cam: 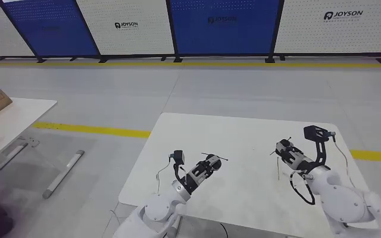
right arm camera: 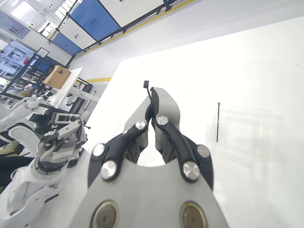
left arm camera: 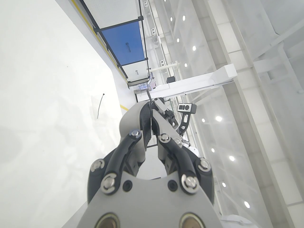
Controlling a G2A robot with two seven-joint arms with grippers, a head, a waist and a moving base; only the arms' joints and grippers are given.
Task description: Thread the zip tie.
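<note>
My left gripper (cam: pixel 209 165) hovers over the near left part of the white table (cam: pixel 238 131), shut on a thin black zip tie (cam: pixel 213 157). In the left wrist view that gripper (left arm camera: pixel 151 106) pinches the tie (left arm camera: pixel 148 96), whose end sticks out past the fingertips. My right gripper (cam: pixel 284 149) is over the right side of the table, shut on a second zip tie (right arm camera: pixel 147 90) whose square head points away from the fingers (right arm camera: pixel 166 103). A third zip tie (cam: pixel 278 168) lies loose on the table near the right gripper, also seen as a straight black strip (right arm camera: pixel 217 122) (left arm camera: pixel 99 105).
A clear flat plastic sheet or bag (right arm camera: pixel 244 124) lies beside the loose tie. The two grippers are well apart, with bare table between them. Another white table (cam: pixel 18 116) stands to the left, holding a cardboard box (right arm camera: pixel 57 77). Blue and white partition panels (cam: pixel 226 27) line the far floor.
</note>
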